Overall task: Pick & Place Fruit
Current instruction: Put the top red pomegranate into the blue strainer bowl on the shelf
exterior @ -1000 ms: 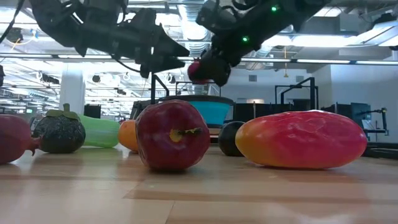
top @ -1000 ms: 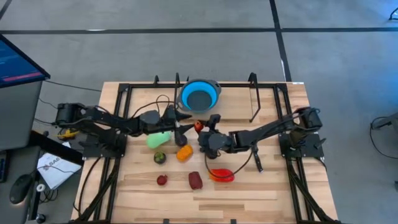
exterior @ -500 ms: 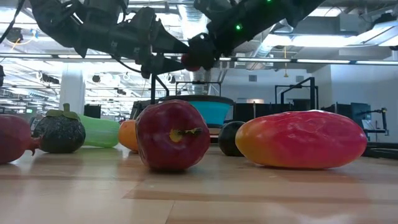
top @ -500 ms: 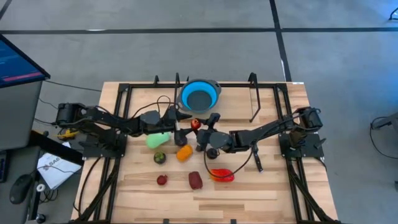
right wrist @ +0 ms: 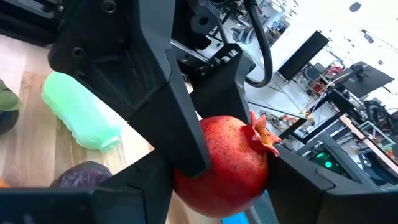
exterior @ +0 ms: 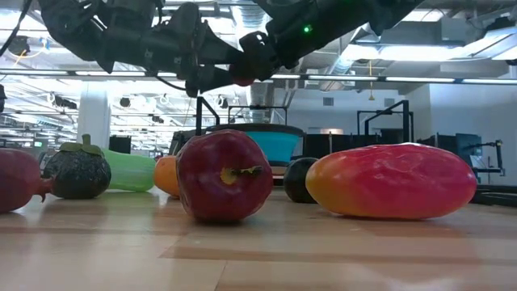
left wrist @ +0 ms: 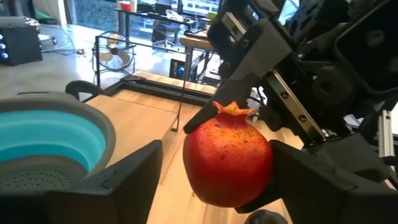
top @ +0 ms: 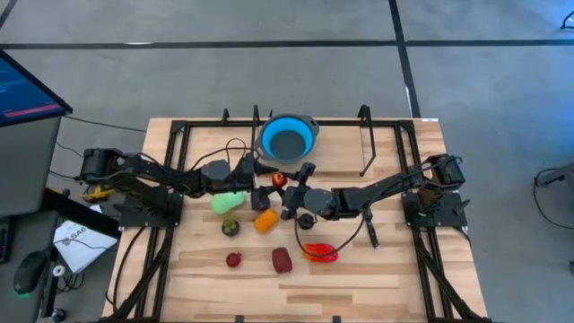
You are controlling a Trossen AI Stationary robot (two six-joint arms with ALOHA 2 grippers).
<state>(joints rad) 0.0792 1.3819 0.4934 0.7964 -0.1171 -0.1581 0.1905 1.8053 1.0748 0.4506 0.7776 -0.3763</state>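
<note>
- The right end effector [top: 285,185] is pinching a red pomegranate [top: 279,178] in the air above the counter [top: 395,269], just in front of the blue bowl [top: 288,137].
- In the right wrist view the pomegranate [right wrist: 224,163] is sitting between that arm's two dark fingers [right wrist: 140,183], its small crown pointing away to one side.
- The left end effector [top: 267,176] is hanging right at the same fruit with its fingers spread apart; in the left wrist view its fingers [left wrist: 127,180] are standing on either side of the pomegranate [left wrist: 227,159], and I cannot tell whether they are touching it.
- In the low view both arms are meeting high above the counter, the pomegranate [exterior: 241,79] showing only as a small red patch between them.
- The rest of the fruit is lying on the counter: a pale green oblong piece [top: 229,201] under the left arm, an orange piece [top: 265,219] beside it, an olive piece [top: 230,228] just in front of the green one.
- Nearer the front edge a small red piece [top: 233,259], a maroon piece [top: 282,260] and a larger red-orange piece [top: 319,253] are resting in a loose row.
- A dark round piece [exterior: 297,179] is showing in the low view behind the red-orange one.
</note>
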